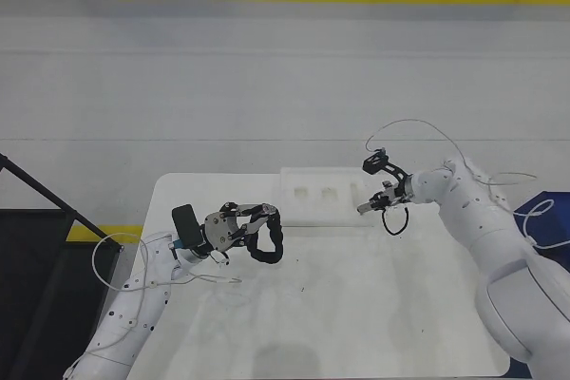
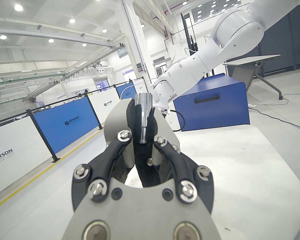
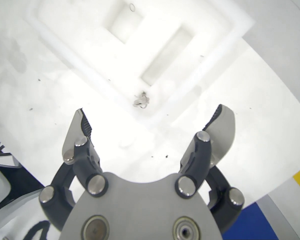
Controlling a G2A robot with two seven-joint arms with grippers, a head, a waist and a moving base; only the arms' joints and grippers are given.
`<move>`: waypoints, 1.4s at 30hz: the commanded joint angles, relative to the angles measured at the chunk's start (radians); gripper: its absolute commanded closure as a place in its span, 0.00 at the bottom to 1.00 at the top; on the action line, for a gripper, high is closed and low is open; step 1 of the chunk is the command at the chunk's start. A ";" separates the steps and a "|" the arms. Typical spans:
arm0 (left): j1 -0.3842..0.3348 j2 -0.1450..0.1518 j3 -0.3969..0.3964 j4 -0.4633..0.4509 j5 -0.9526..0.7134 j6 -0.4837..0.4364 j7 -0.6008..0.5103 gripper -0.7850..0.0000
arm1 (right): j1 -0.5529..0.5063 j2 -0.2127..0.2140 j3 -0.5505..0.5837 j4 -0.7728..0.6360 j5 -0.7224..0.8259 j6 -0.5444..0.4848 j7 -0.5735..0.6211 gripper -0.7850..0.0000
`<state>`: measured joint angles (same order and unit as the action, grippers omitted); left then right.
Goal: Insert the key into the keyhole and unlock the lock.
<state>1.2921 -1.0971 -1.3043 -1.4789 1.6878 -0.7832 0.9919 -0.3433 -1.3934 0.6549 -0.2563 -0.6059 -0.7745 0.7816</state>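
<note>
White foam makes up the tray (image 1: 323,197), and every place below is given from it. The tray is set on the white counter (image 1: 361,313), and shallow rectangular recesses are cut into its top. The right tool (image 3: 151,116) is held just above the end of the tray nearest the right arm, with its fingers spread wide and nothing between them. A small grey metallic item (image 3: 140,101) is seen lying on the tray's flat surface beside one long recess; it is too blurred to be named for certain as the key. A thin ring (image 3: 132,7) is seen at the rim of a squarer recess farther along the tray. The left tool (image 2: 140,128) is held above the counter off the tray's opposite end, a little apart from it, and is closed on the lock (image 2: 143,108). The lock's chrome cylinder is clamped between the fingers, and its black cable (image 1: 269,245) is seen curving out past the fingertips on the side toward the tray.
</note>
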 commanded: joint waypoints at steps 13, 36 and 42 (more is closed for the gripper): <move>0.000 0.000 0.000 0.000 0.000 0.000 0.000 1.00 | -0.031 -0.024 0.042 -0.034 0.139 0.249 0.156 0.40; 0.000 0.000 0.000 0.000 0.000 0.000 0.000 1.00 | -0.059 -0.042 0.042 -0.020 0.115 0.362 0.125 0.69; 0.000 0.000 0.000 0.000 0.000 0.000 0.000 1.00 | -0.056 -0.050 0.040 -0.015 0.106 0.381 0.120 0.71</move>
<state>1.2921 -1.0971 -1.3043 -1.4789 1.6878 -0.7832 0.9919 -0.3998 -1.4424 0.6947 -0.2737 -0.4991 -0.3986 0.9027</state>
